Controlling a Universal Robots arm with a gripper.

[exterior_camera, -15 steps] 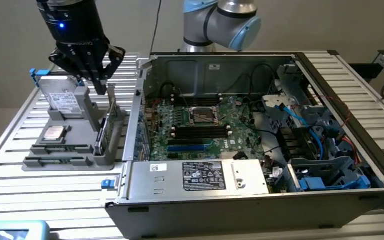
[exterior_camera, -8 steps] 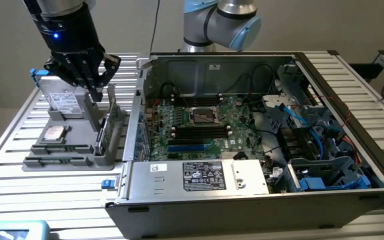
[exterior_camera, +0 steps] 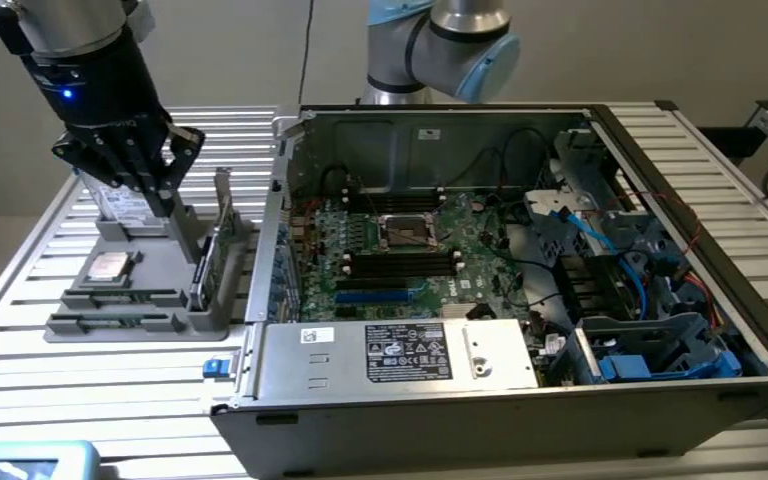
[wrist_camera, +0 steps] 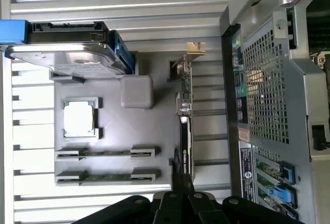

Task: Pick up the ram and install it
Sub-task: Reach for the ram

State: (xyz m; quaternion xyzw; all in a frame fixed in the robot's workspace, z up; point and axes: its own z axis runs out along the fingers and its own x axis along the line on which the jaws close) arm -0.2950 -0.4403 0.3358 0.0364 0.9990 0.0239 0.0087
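neighbouring the ram [wrist_camera: 105, 176]: upright card [wrist_camera: 184, 105], processor [wrist_camera: 80, 118]

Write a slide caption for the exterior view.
Shut tool poised above the gray parts tray, ram lying in its holder, beside the open computer case.

Green ram [wrist_camera: 103, 176]; grey tray [wrist_camera: 139, 133]

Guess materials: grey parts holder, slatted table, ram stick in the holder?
Grey parts holder: matte uniform grey, likely plastic, possibly printed. Slatted table: pale, softly shiny ribbed bars, probably aluminium. Ram stick: green circuit board, dull, fibreglass-type laminate presumably.
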